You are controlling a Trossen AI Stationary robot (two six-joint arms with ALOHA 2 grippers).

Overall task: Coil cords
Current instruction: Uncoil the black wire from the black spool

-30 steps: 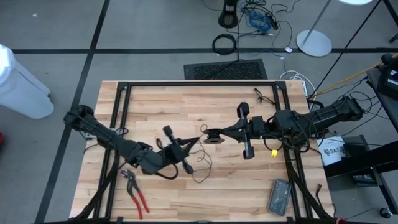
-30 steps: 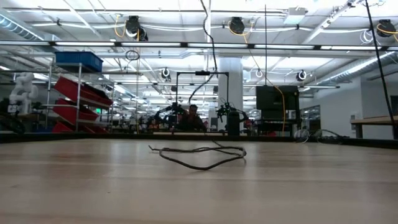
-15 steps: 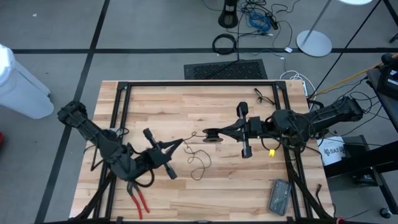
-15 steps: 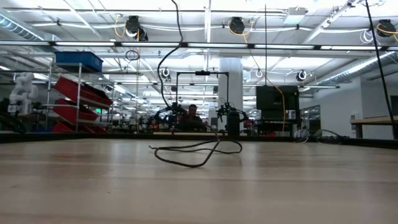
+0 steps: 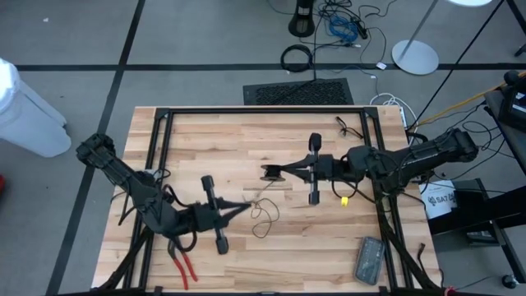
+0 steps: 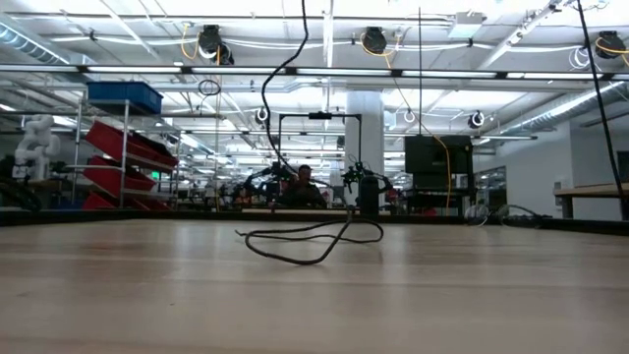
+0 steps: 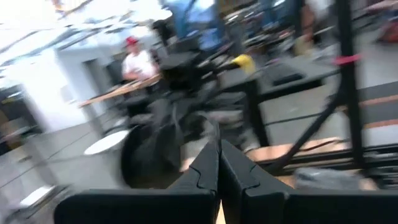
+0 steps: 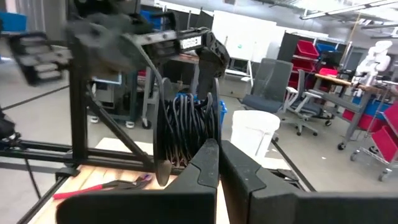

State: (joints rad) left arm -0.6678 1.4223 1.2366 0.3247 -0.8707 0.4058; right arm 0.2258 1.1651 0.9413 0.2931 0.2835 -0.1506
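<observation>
The cord is a very thin black wire. Part of it lies in a slack loop [image 5: 263, 218] on the table's middle, and the low view shows this loop [image 6: 310, 241] with a strand rising from it [image 6: 280, 88]. Its small round puck [image 5: 269, 173] hangs above the table at the tips of my right gripper [image 5: 279, 173], which is shut. My left gripper [image 5: 246, 205] is shut on the cord near the loop and points toward the table's right. In the right wrist view the puck [image 8: 186, 130] stands edge-on with cord wound around it. My left gripper pinches the thin cord [image 5: 251, 203] between its shut fingertips, coming level from the table's left. From there the cord hangs slack, with the loop lying on the table. My right gripper holds the puck [image 8: 198, 140] at its fingertips, coming level from the table's right. The fingers hide the pinched part. The puck is clear of the table and edge-on.
Red-handled pliers [image 5: 179, 259] lie near the front left, below my left arm. A grey device [image 5: 368, 259] lies at the front right. A small black tangle [image 5: 345, 126] sits at the far right. A black frame rail [image 5: 246, 110] runs along the table's far side.
My left gripper has drawn back toward the table's left and near edge, risen a little and turned, keeping the cord. The cord's loop on the table has pulled narrower, with one strand now rising from it. My right gripper has carried the puck slightly toward the table's left.
</observation>
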